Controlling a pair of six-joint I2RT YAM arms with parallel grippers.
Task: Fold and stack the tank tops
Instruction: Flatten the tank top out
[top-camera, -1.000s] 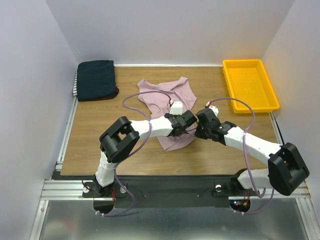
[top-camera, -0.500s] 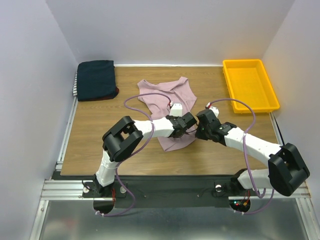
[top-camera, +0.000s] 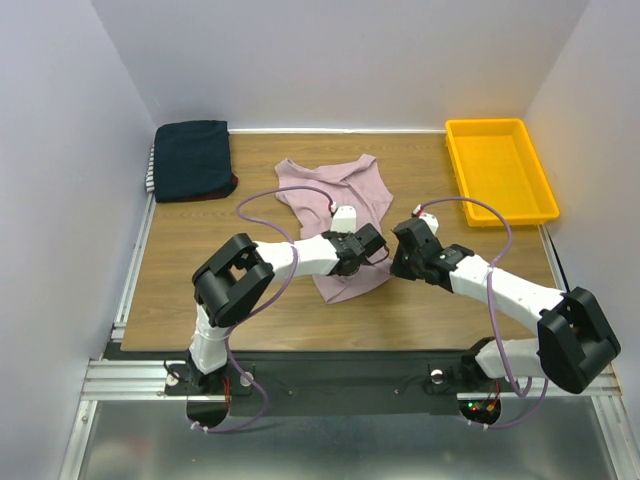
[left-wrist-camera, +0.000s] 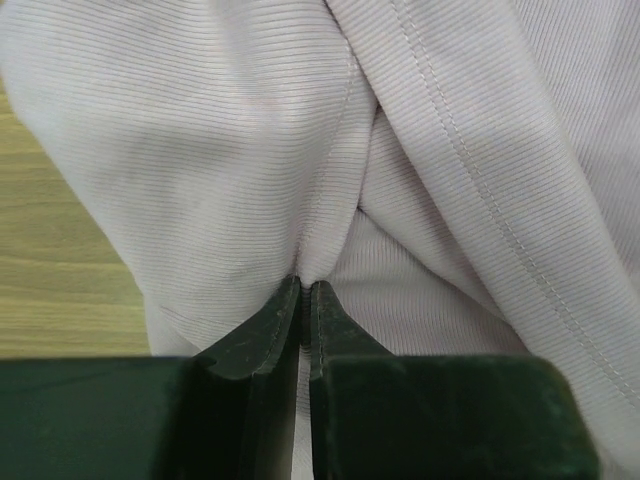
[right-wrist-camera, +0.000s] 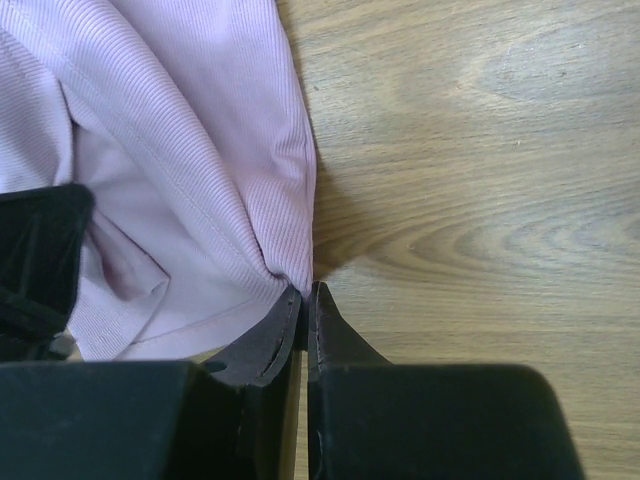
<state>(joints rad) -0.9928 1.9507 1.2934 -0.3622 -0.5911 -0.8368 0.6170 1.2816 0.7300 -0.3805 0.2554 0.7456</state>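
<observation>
The left claw (left-wrist-camera: 303, 291) and right claw (right-wrist-camera: 305, 293) each clamp tight on the pink tank top (top-camera: 365, 185).

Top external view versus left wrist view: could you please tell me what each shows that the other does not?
Only top external: the navy-topped folded stack, the yellow tray and the right gripper. Only left wrist: that the left gripper is shut on a fold of ribbed cloth. Both: the pink tank top on the wooden table.
</observation>
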